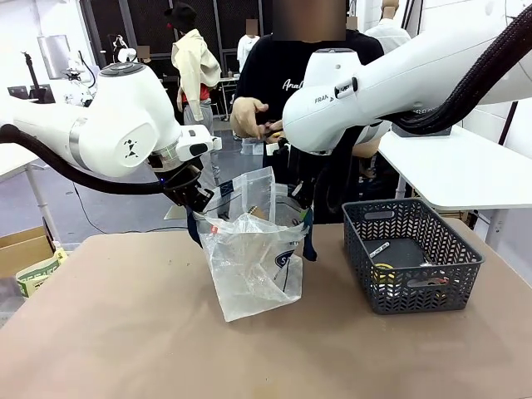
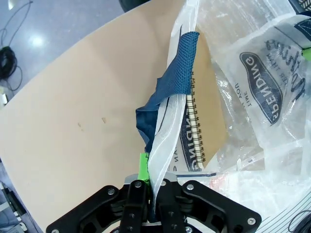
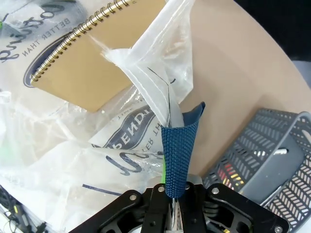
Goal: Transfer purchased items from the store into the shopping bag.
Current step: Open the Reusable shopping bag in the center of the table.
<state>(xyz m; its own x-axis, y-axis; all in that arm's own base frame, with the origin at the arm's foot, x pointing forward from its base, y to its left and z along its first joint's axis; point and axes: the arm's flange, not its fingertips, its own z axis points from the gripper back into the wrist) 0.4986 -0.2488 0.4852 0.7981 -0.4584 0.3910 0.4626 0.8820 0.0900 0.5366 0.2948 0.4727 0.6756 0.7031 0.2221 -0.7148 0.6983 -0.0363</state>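
Bag (image 1: 249,274) stands mid-counter (image 1: 116,341), mouth up, rim pulled apart by both arms.
Left end effector (image 2: 151,180): jaws fully closed on the bag's rim plastic, right beside a navy strap (image 2: 177,65).
Right end effector (image 3: 172,194): jaws fully closed, pinching the other navy strap and the rim plastic with it.
1 spiral notebook (image 3: 97,68), brown cover, is inside the bag, leaning against the wall on the left arm's side.
1 dark lattice basket (image 1: 411,205) sits near the counter's right edge, just beside the bag and not touching it.
In the basket: 1 pale stick (image 1: 380,249), 1 yellow-and-red piece (image 1: 384,274), and 1 reddish piece by the right wall; can't tell what that one is.
In the way: the right arm's white link crosses above the bag mouth. 1 person is at the far edge, hand (image 1: 248,116) raised beyond the bag.
Off-counter: a white table behind the basket, a cardboard box on the floor at the left.
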